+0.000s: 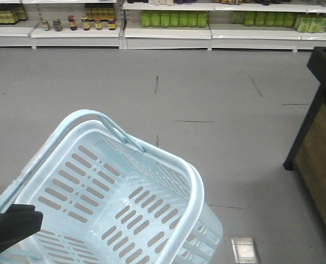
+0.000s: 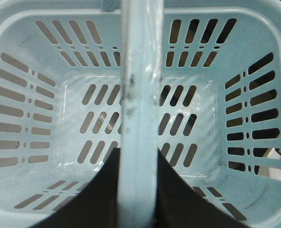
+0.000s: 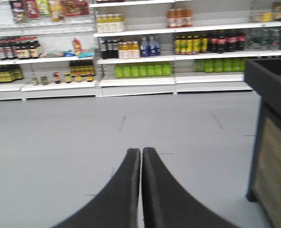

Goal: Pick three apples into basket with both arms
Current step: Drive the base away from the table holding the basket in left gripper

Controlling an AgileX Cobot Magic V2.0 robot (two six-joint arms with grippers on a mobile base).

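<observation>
The basket (image 1: 197, 190) fills the 7 o'clock part of the front view. It is tilted over the grey floor (image 1: 207, 88), one corner dips toward 5 o'clock, and the floor shows through its slots. The left gripper (image 1: 11, 225) enters as a black wedge at 8 o'clock, against the basket's near rim.

The left wrist view looks straight down into the basket (image 2: 22, 52). A pale hoop handle (image 2: 139, 95) runs from 12 to 6 o'clock across the middle, with dark scuffs near its centre. The left gripper (image 2: 138, 159) has its jaws narrow, one on each side of that handle and pressed to it at 6 o'clock.

In the right wrist view, the right gripper (image 3: 141, 152) points over the floor toward the shelves (image 3: 135, 81). Its jaws are closed on each other, with the tips touching.

The shelves span 10 to 2 o'clock. A row of green bottles (image 3: 143, 70) stands at 12 o'clock, and dark bottles (image 3: 226, 42) with red labels are at 1 o'clock. Yellow drinks (image 3: 109, 23) are above, and small jars (image 3: 60, 77) are at 10 o'clock. Every label is too blurred or too small to read, so no brand can be told.

A stand (image 3: 273, 142) with a black frame and a wooden panel is at 3 o'clock. In the front view a metal plate (image 1: 244, 250) is set in the floor at 5 o'clock, just beside the basket's low corner.
</observation>
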